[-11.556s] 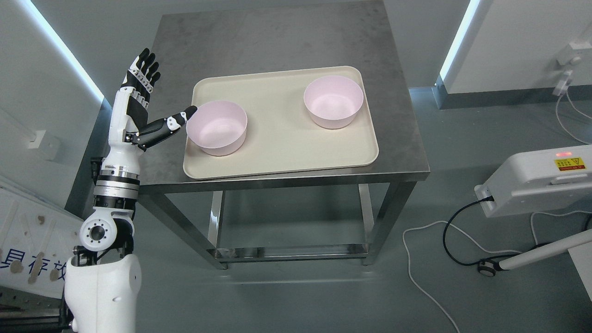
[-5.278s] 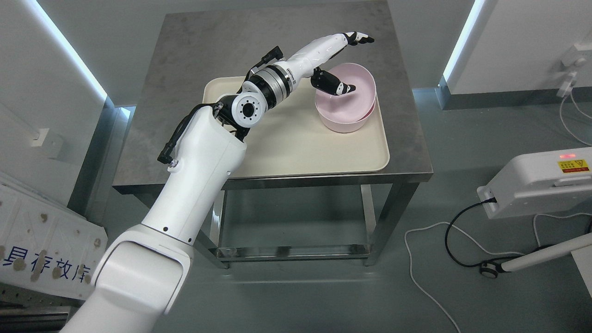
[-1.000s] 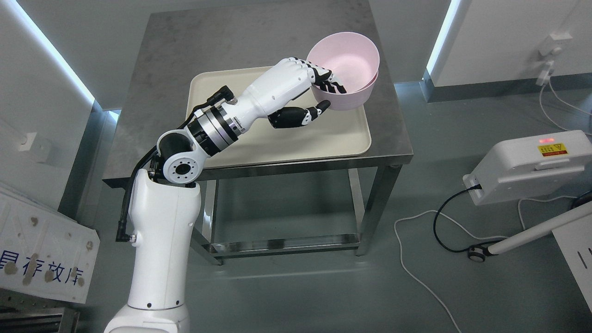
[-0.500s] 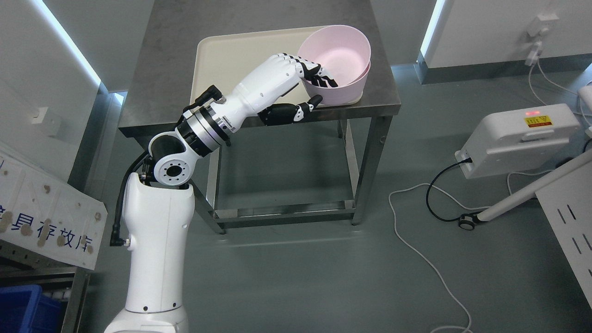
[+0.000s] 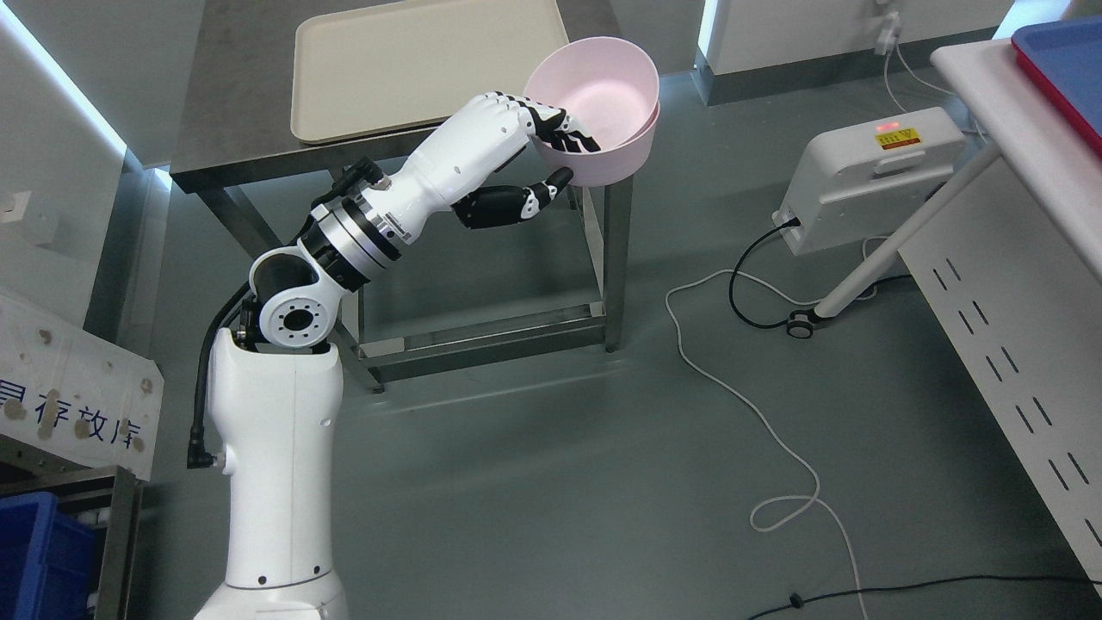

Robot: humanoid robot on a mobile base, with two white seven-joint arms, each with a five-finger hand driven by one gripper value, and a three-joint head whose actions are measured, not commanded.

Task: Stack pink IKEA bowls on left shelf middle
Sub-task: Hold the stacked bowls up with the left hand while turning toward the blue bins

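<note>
The left robot hand (image 5: pixel 551 155) grips the near rim of the stacked pink bowls (image 5: pixel 603 112), fingers inside, thumb under the outer wall. The bowls hang upright just beyond the hand, clear of the desk (image 5: pixel 232 120) and its tray (image 5: pixel 413 69). A shelf is partly visible at the lower left.

Grey-green smooth floor (image 5: pixel 534 482) throughout. Far left: grey steel-topped table with metal legs (image 5: pixel 232 112), cream rectangular tray (image 5: pixel 413 69) on top. Right: white perforated-panel table (image 5: pixel 1016 284); white boxy device with red light and yellow label (image 5: pixel 869 176) on the floor beside it. White cable (image 5: pixel 775 439) and black cable (image 5: pixel 742 293) trail across the floor. Lit vertical strip (image 5: pixel 60 95) on left wall.
</note>
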